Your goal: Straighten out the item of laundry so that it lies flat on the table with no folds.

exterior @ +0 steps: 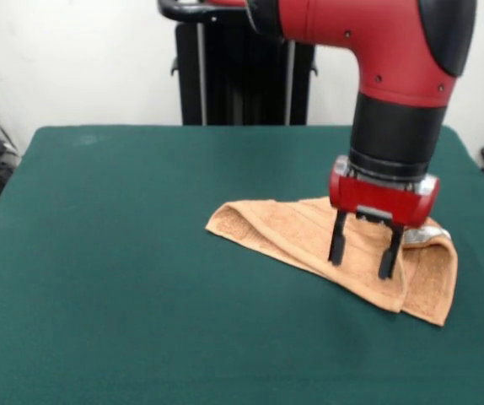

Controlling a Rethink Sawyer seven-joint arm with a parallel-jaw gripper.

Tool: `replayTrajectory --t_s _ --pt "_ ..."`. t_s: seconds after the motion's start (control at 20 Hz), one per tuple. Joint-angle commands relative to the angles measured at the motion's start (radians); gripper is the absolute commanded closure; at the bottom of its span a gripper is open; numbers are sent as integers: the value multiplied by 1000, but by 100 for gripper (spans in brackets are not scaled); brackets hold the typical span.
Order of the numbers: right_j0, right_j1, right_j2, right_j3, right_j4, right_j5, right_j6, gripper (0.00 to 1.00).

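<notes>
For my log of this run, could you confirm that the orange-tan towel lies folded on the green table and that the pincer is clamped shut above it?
Not quite: the pincer is open, not shut. The front view shows its two black fingers standing apart with towel visible between them. The rest holds: the orange-tan towel lies folded on the green table, with the pincer over it.
</notes>
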Motion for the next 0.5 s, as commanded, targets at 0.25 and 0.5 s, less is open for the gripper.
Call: replayTrajectory --t_s 0.25,0.5 --pt "98 134 -37 -121 23 86 220 0" --pt "124 122 -52 -125 43 121 241 0"
